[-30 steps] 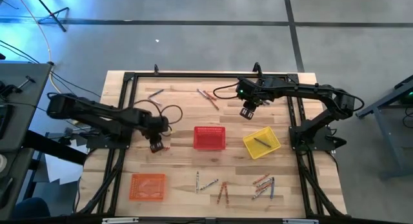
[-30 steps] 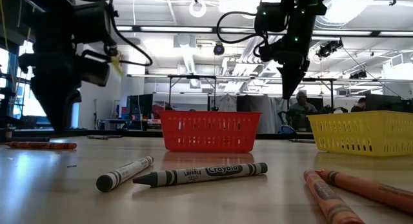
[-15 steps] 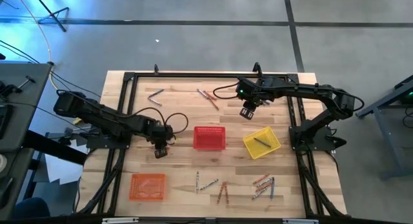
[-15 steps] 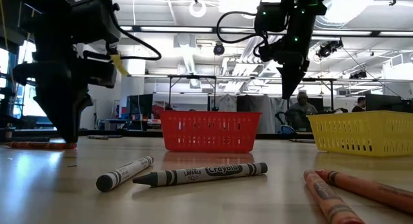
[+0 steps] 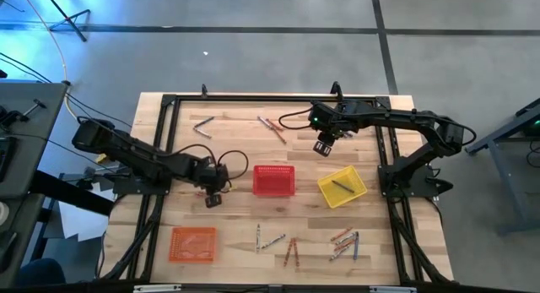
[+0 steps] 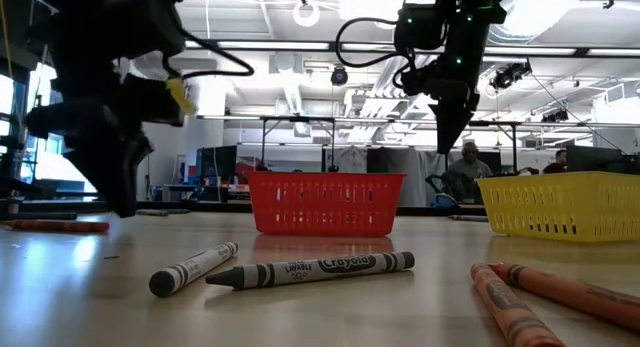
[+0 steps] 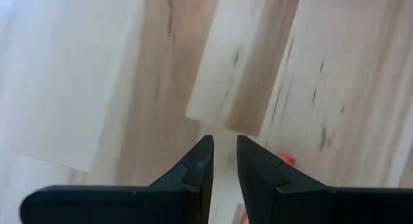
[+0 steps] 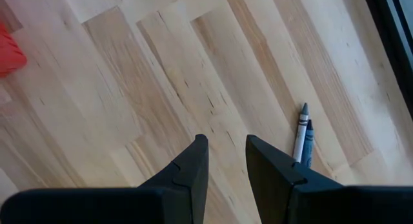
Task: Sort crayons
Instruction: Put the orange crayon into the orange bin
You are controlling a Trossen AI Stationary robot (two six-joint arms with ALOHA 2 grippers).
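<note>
Black left claw (image 5: 213,198), jaws narrow and empty, hung left of centre, just beside red basket (image 5: 274,180). Red crayon (image 6: 57,225) lay at far left in low view, perhaps missed. Right claw (image 5: 322,148), part open, waited upper right. Other crayons (image 5: 345,242) lower right.

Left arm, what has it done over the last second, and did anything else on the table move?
The left gripper slid across the wooden table toward the red mesh basket and sits low beside a red crayon lying there, fingers slightly apart, holding nothing visible. The right gripper stayed hovering behind the yellow mesh basket. That red crayon shifted slightly; baskets and other loose crayons did not move.
</note>
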